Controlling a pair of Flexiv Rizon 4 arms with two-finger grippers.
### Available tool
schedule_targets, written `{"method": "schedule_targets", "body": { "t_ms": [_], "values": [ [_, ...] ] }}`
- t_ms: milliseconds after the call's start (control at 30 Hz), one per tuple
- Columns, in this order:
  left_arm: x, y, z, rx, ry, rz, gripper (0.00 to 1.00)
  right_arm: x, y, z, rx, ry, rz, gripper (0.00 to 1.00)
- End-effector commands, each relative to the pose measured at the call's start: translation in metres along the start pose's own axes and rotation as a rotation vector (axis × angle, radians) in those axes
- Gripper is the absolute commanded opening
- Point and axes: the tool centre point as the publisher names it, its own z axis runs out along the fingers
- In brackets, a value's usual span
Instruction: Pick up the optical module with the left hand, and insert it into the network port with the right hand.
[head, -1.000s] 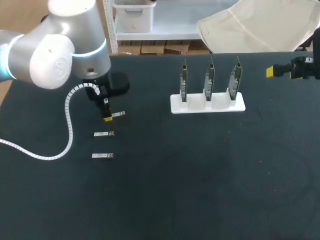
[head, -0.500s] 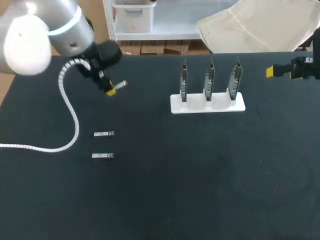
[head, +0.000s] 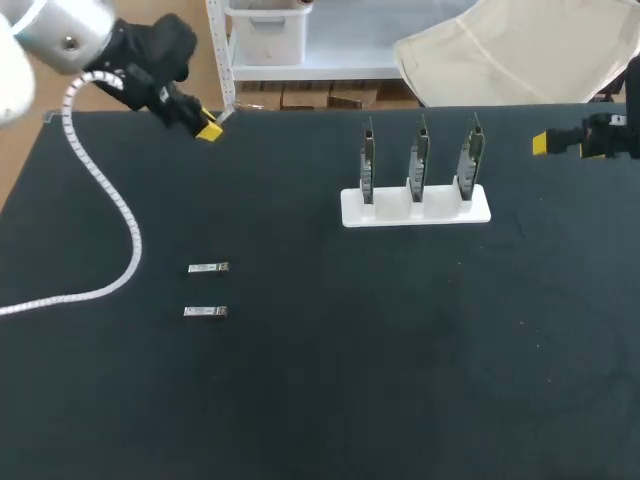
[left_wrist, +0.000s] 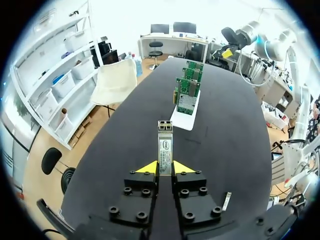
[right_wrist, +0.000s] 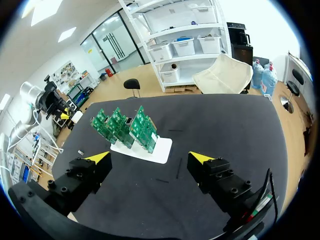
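My left gripper (head: 208, 129) hangs above the table's far left corner, shut on a silver optical module (left_wrist: 165, 144) that sticks out ahead of its yellow tips (left_wrist: 165, 167) toward the cards. Two more modules (head: 208, 268) (head: 205, 312) lie on the black table, left of middle. A white stand (head: 415, 206) at the back middle holds three upright green network cards (head: 420, 155); they also show in the right wrist view (right_wrist: 125, 125). At the table's far right edge, my right gripper (head: 545, 143) stands wide open (right_wrist: 149, 158) with nothing between its fingers.
A white spiral cable (head: 110, 215) hangs from my left arm and trails across the table's left side. Broad bare black table (head: 400, 360) lies in front of the stand.
My left gripper has lifted the module off the table and carried it up and back toward the far left corner. The right arm has stayed still.
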Motion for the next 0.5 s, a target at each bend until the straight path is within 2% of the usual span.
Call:
{"method": "schedule_targets", "body": {
  "t_ms": [33,400,500],
  "values": [
    [0.004,-0.003,-0.001,-0.006,-0.081,0.003,0.00,0.000,0.000,0.000,0.000,0.000,0.000,1.00],
    [0.004,-0.003,-0.001,-0.006,-0.081,0.003,0.00,0.000,0.000,0.000,0.000,0.000,0.000,1.00],
    [-0.007,-0.011,0.003,-0.004,-0.128,0.009,0.00,0.000,0.000,0.000,0.000,0.000,0.000,1.00]
  ]
}}
